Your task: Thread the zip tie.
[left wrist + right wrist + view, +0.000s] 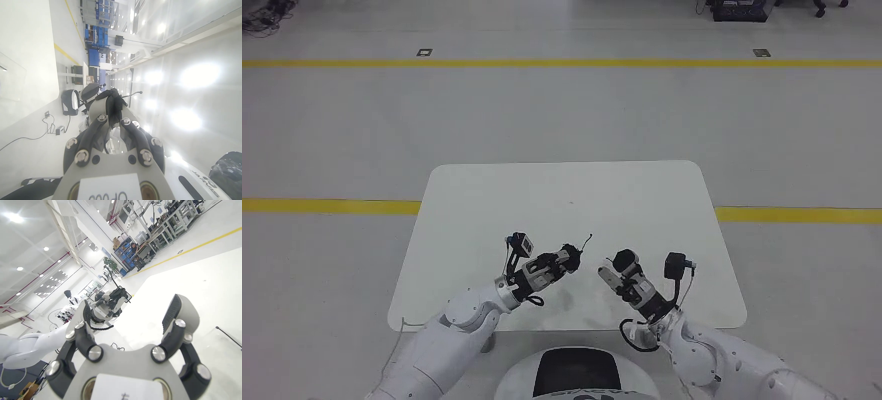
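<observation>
Now the black zip tie (136,93) is held pinched in the left claw (568,254) above the bench (572,190), its free end slanted outward toward the right side. Nearby, the right claw (614,266) is held wide and empty, facing it.

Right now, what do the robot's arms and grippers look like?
White, smooth-shelled arms. The left gripper and right gripper look alike: grey base with a white label, black links on silver pins, pale grey fingers with black ribbed pads. A black cable loops at each wrist.
</observation>
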You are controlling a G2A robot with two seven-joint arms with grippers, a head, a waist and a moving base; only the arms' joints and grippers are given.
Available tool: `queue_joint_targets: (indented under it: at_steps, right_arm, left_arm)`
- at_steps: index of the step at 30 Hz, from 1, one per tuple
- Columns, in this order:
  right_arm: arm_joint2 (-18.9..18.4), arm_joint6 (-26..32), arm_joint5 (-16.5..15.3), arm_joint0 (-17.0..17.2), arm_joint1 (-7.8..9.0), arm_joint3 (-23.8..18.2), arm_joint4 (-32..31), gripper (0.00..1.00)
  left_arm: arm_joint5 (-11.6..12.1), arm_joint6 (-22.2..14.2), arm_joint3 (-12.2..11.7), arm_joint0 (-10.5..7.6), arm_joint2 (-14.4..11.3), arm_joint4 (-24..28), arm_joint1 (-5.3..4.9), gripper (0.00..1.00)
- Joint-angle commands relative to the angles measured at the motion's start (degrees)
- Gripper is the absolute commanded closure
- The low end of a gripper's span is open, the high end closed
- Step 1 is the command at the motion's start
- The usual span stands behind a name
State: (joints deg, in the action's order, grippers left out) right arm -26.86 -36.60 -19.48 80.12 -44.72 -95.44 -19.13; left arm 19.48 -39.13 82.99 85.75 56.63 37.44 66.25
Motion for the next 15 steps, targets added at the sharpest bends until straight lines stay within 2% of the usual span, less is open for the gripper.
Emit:
queue_joint_targets:
  at_steps: [1, 6, 8, 10, 12, 15]
  right_arm:
    - [0.0, -0.1, 0.0, 0.0, -0.03, 0.0, -0.1, 0.00]
    - [-0.9, 1.2, 0.0, 0.0, -0.07, 0.1, 1.8, 0.00]
    - [-1.2, 2.8, 0.0, 0.4, 0.15, -2.0, 4.8, 0.00]
    - [-2.4, 5.6, 0.0, 0.1, 0.99, -2.8, 7.4, 0.00]
    - [-3.5, 9.6, 0.0, -0.1, 1.93, -4.8, 10.9, 0.00]
    - [-5.7, 17.6, 0.0, -0.8, 3.25, -6.6, 16.5, 0.00]
  left_arm:
    - [0.0, 0.0, 0.0, 0.01, 0.0, 0.0, 0.00, 1.00]
    - [-0.6, 0.7, -0.1, -0.23, -0.1, 0.9, 0.09, 1.00]
    - [-0.3, -0.6, -0.3, -0.16, -0.1, 2.9, 0.13, 1.00]
    - [0.0, -3.2, -0.9, -0.18, 0.3, 5.4, 0.09, 1.00]
    - [0.0, -4.2, -1.4, -0.13, 0.8, 6.2, 0.03, 1.00]
    - [0.0, -3.7, -1.7, 0.17, 1.3, 6.3, 0.04, 1.00]
